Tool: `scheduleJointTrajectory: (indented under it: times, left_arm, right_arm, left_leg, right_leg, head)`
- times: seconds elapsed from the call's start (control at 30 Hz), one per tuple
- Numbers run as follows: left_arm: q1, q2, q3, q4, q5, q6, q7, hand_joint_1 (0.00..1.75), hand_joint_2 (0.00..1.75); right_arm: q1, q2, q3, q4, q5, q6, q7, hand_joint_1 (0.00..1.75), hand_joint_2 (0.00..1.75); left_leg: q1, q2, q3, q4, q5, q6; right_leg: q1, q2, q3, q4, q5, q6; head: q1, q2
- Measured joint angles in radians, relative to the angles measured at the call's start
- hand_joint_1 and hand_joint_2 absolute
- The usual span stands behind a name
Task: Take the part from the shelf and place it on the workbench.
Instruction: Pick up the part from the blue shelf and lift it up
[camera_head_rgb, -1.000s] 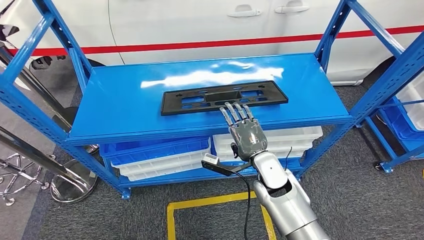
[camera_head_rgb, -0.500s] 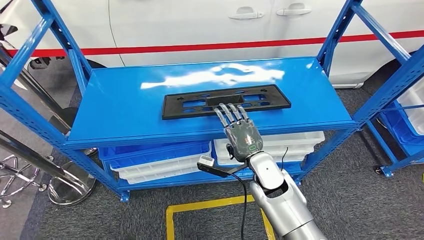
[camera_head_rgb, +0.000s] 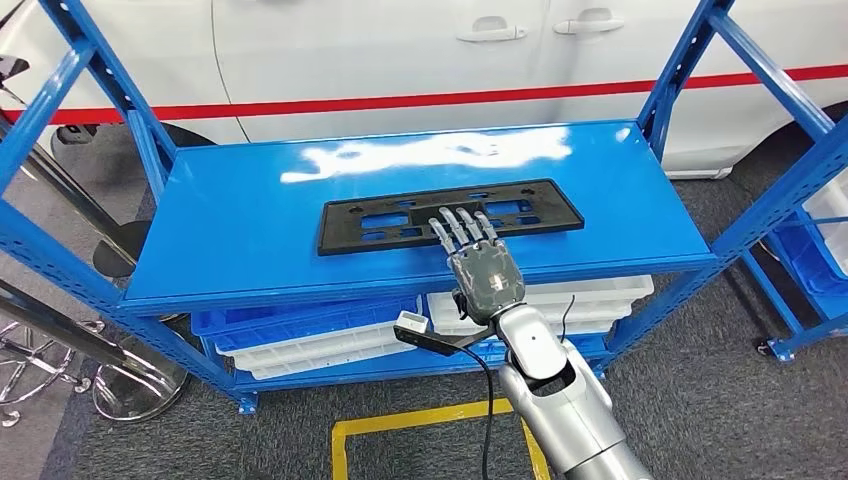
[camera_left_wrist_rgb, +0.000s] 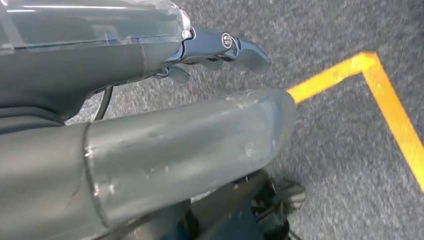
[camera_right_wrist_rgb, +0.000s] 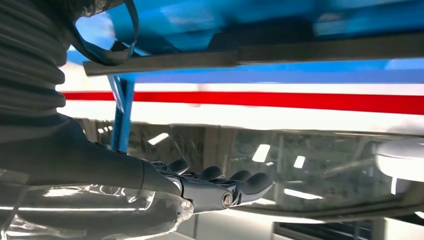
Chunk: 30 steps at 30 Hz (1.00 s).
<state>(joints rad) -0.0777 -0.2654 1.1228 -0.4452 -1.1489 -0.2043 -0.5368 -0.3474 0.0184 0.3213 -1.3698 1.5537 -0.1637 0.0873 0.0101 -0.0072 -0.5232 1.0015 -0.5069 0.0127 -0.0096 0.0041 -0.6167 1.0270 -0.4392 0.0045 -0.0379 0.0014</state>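
Note:
A flat black part (camera_head_rgb: 336, 230), long and full of cut-outs, lies across the middle of the blue shelf top (camera_head_rgb: 240, 220). My right hand (camera_head_rgb: 478, 265) reaches over the shelf's front edge, palm down. Its spread fingers lie over the part's near edge, right of the middle, and hold nothing. In the right wrist view the same hand (camera_right_wrist_rgb: 200, 187) stretches out flat, with the part's dark edge (camera_right_wrist_rgb: 300, 50) close by. My left hand (camera_left_wrist_rgb: 200, 145) hangs beside my body over grey carpet, fingers loosely out and empty.
Blue and white bins (camera_head_rgb: 320, 335) are stacked on the shelf's lower level. A white car with a red stripe (camera_head_rgb: 400, 50) stands right behind the rack. A second blue rack (camera_head_rgb: 800, 250) is at the right, a chrome stand (camera_head_rgb: 50, 350) at the left, and yellow floor tape (camera_head_rgb: 400, 415) below.
My right hand has slid forward, so its fingers now reach farther over the part's near edge. The camera has shifted slightly. The part has not moved on the shelf.

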Motion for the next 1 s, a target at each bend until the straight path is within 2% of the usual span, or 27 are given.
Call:
scheduleJointTrajectory:
  times: [0.07, 0.1, 0.17, 0.2, 0.23, 0.27, 0.33, 0.37, 0.4, 0.47, 0.53, 0.57, 0.63, 0.7, 0.73, 0.77, 0.8, 0.83, 0.87, 0.9, 0.93, 1.0]
  left_arm:
    - [-0.002, 0.000, -0.002, 0.000, 0.000, 0.001, -0.001, 0.00, 0.00]
    - [-0.003, 0.000, -0.003, 0.000, 0.001, 0.001, -0.001, 0.00, 0.00]
    - [-0.002, 0.000, -0.003, 0.000, 0.002, 0.001, -0.001, 0.00, 0.00]
    - [-0.001, 0.000, -0.003, 0.000, 0.002, 0.001, -0.001, 0.00, 0.00]
    - [0.001, 0.000, -0.003, 0.000, 0.003, 0.001, -0.001, 0.00, 0.00]
    - [0.002, 0.000, -0.003, 0.000, 0.003, 0.001, -0.001, 0.00, 0.00]
    - [0.003, 0.001, -0.004, 0.000, 0.005, 0.001, -0.001, 0.00, 0.00]
    - [0.003, 0.002, -0.004, 0.000, 0.005, 0.002, -0.001, 0.00, 0.00]
    - [0.002, 0.003, -0.004, 0.000, 0.006, 0.002, -0.001, 0.00, 0.00]
    - [0.001, 0.004, -0.005, 0.000, 0.006, 0.002, -0.002, 0.00, 0.00]
    - [0.002, 0.004, -0.006, 0.000, 0.006, 0.002, -0.002, 0.00, 0.00]
    - [0.002, 0.004, -0.006, 0.000, 0.006, 0.002, -0.002, 0.00, 0.00]
    - [0.000, 0.004, -0.008, 0.000, 0.006, 0.002, -0.002, 0.00, 0.00]
    - [-0.001, 0.004, -0.011, 0.000, 0.006, 0.002, -0.002, 0.00, 0.00]
    - [0.000, 0.004, -0.013, 0.000, 0.006, 0.002, -0.002, 0.00, 0.00]
    - [0.001, 0.004, -0.014, 0.000, 0.006, 0.002, -0.002, 0.00, 0.00]
    - [0.001, 0.004, -0.015, 0.000, 0.006, 0.002, -0.002, 0.00, 0.00]
    - [0.002, 0.004, -0.016, 0.000, 0.006, 0.002, -0.003, 0.00, 0.00]
    - [0.001, 0.003, -0.017, 0.000, 0.006, 0.002, -0.003, 0.00, 0.00]
    - [0.000, 0.003, -0.018, 0.000, 0.007, 0.003, -0.002, 0.00, 0.00]
    - [-0.001, 0.003, -0.019, 0.000, 0.007, 0.003, -0.002, 0.00, 0.00]
    - [-0.003, 0.003, -0.019, 0.000, 0.008, 0.003, -0.003, 0.00, 0.00]
  right_arm:
    - [-0.001, 0.003, 0.000, 0.000, 0.000, -0.001, -0.002, 0.00, 1.75]
    - [-0.001, 0.005, 0.001, 0.000, 0.000, 0.000, -0.004, 0.00, 1.75]
    - [0.000, 0.009, 0.004, 0.001, 0.000, 0.000, -0.009, 0.00, 1.75]
    - [0.001, 0.010, 0.007, 0.003, 0.000, 0.001, -0.011, 0.00, 1.75]
    - [0.002, 0.010, 0.010, 0.004, 0.000, 0.001, -0.012, 0.00, 1.75]
    - [0.003, 0.010, 0.014, 0.005, 0.000, 0.001, -0.012, 0.00, 1.75]
    - [0.004, 0.011, 0.020, 0.008, 0.000, 0.001, -0.012, 0.00, 1.75]
    - [0.003, 0.011, 0.022, 0.009, 0.000, 0.001, -0.012, 0.00, 1.75]
    - [0.003, 0.012, 0.024, 0.010, 0.000, 0.001, -0.012, 0.00, 1.75]
    - [0.004, 0.012, 0.025, 0.011, 0.000, 0.001, -0.012, 0.00, 1.75]
    - [0.004, 0.012, 0.027, 0.010, 0.000, 0.001, -0.011, 0.00, 1.75]
    - [0.002, 0.012, 0.028, 0.010, 0.000, 0.001, -0.011, 0.00, 1.75]
    - [0.000, 0.012, 0.028, 0.010, 0.000, 0.000, -0.011, 0.00, 1.75]
    - [0.002, 0.012, 0.028, 0.012, 0.000, 0.000, -0.010, 0.00, 1.75]
    - [0.004, 0.012, 0.028, 0.014, 0.000, 0.000, -0.010, 0.00, 1.75]
    - [0.005, 0.012, 0.028, 0.016, 0.000, 0.000, -0.010, 0.00, 1.75]
    - [0.006, 0.012, 0.029, 0.017, 0.000, 0.000, -0.010, 0.00, 1.75]
    - [0.006, 0.012, 0.029, 0.018, 0.000, 0.000, -0.010, 0.00, 1.75]
    - [0.005, 0.012, 0.029, 0.019, 0.000, 0.000, -0.010, 0.00, 1.75]
    - [0.005, 0.012, 0.029, 0.020, 0.000, 0.000, -0.010, 0.00, 1.75]
    - [0.005, 0.013, 0.030, 0.021, 0.000, 0.000, -0.010, 0.00, 1.75]
    - [0.006, 0.013, 0.030, 0.022, 0.000, 0.000, -0.010, 0.00, 1.75]
  left_leg:
    - [0.002, 0.002, -0.010, 0.036, -0.022, -0.010]
    - [0.003, 0.002, -0.035, 0.086, -0.043, -0.013]
    - [0.003, 0.002, -0.113, 0.222, -0.089, -0.018]
    - [0.003, 0.002, -0.151, 0.274, -0.095, -0.019]
    - [0.003, 0.002, -0.173, 0.293, -0.082, -0.018]
    - [0.002, 0.002, -0.177, 0.271, -0.047, -0.016]
    - [0.000, 0.002, -0.144, 0.153, 0.046, -0.004]
    - [-0.003, 0.002, -0.124, 0.096, 0.078, 0.004]
    - [-0.007, 0.002, -0.108, 0.056, 0.089, 0.011]
    - [-0.013, 0.002, -0.094, 0.022, 0.078, 0.021]
    - [-0.009, 0.000, -0.077, 0.004, 0.070, 0.030]
    - [-0.006, -0.001, -0.065, -0.001, 0.067, 0.035]
    - [-0.004, -0.001, -0.044, -0.007, 0.058, 0.044]
    - [-0.003, -0.001, -0.029, -0.006, 0.044, 0.047]
    - [-0.003, -0.001, -0.019, -0.006, 0.036, 0.046]
    - [-0.003, -0.001, -0.007, -0.006, 0.027, 0.044]
    - [-0.002, -0.002, 0.006, -0.006, 0.017, 0.042]
    - [-0.001, -0.002, 0.019, -0.006, 0.006, 0.038]
    - [-0.001, -0.003, 0.031, -0.006, -0.004, 0.033]
    - [-0.001, -0.003, 0.037, -0.005, -0.013, 0.026]
    - [-0.001, -0.002, 0.040, -0.004, -0.019, 0.019]
    - [-0.002, -0.001, 0.045, -0.001, -0.025, 0.006]
  right_leg:
    - [-0.003, 0.000, 0.015, -0.009, -0.006, -0.015]
    - [-0.004, -0.002, 0.023, -0.012, -0.010, -0.022]
    - [-0.002, -0.003, 0.035, -0.013, -0.022, -0.030]
    - [0.000, -0.003, 0.043, -0.012, -0.028, -0.032]
    - [0.001, -0.002, 0.051, -0.012, -0.036, -0.032]
    - [0.002, 0.000, 0.062, -0.012, -0.044, -0.031]
    - [0.004, 0.002, 0.085, -0.013, -0.062, -0.028]
    - [0.005, 0.002, 0.092, -0.013, -0.070, -0.024]
    - [0.005, 0.003, 0.095, -0.013, -0.076, -0.019]
    - [0.006, 0.003, 0.097, -0.012, -0.079, -0.008]
    - [0.004, 0.002, 0.100, -0.001, -0.081, 0.002]
    - [0.004, 0.001, 0.092, 0.021, -0.090, 0.006]
    - [0.001, 0.001, 0.039, 0.117, -0.122, 0.014]
    - [-0.003, 0.001, -0.044, 0.225, -0.155, 0.023]
    - [-0.006, 0.000, -0.074, 0.247, -0.152, 0.027]
    - [-0.008, 0.000, -0.088, 0.236, -0.132, 0.030]
    - [-0.010, -0.001, -0.084, 0.193, -0.093, 0.030]
    - [-0.011, -0.002, -0.069, 0.128, -0.040, 0.029]
    - [-0.010, -0.003, -0.056, 0.072, -0.001, 0.026]
    - [-0.007, -0.004, -0.046, 0.031, 0.021, 0.021]
    - [-0.004, -0.005, -0.042, 0.010, 0.033, 0.014]
    - [0.000, -0.003, -0.038, 0.006, 0.025, -0.002]
  head:
    - [0.000, 0.000]
    - [-0.001, 0.000]
    - [-0.001, 0.000]
    - [-0.001, 0.000]
    - [-0.001, 0.000]
    - [-0.001, 0.000]
    - [-0.001, 0.000]
    - [-0.001, 0.000]
    - [-0.001, 0.000]
    - [0.000, 0.000]
    - [0.000, 0.000]
    - [0.000, 0.000]
    - [0.000, 0.000]
    - [0.000, 0.000]
    - [0.000, 0.000]
    - [0.000, 0.000]
    - [0.000, 0.000]
    - [0.000, 0.000]
    - [0.000, 0.000]
    - [0.001, 0.000]
    - [0.002, 0.000]
    - [0.003, 0.000]
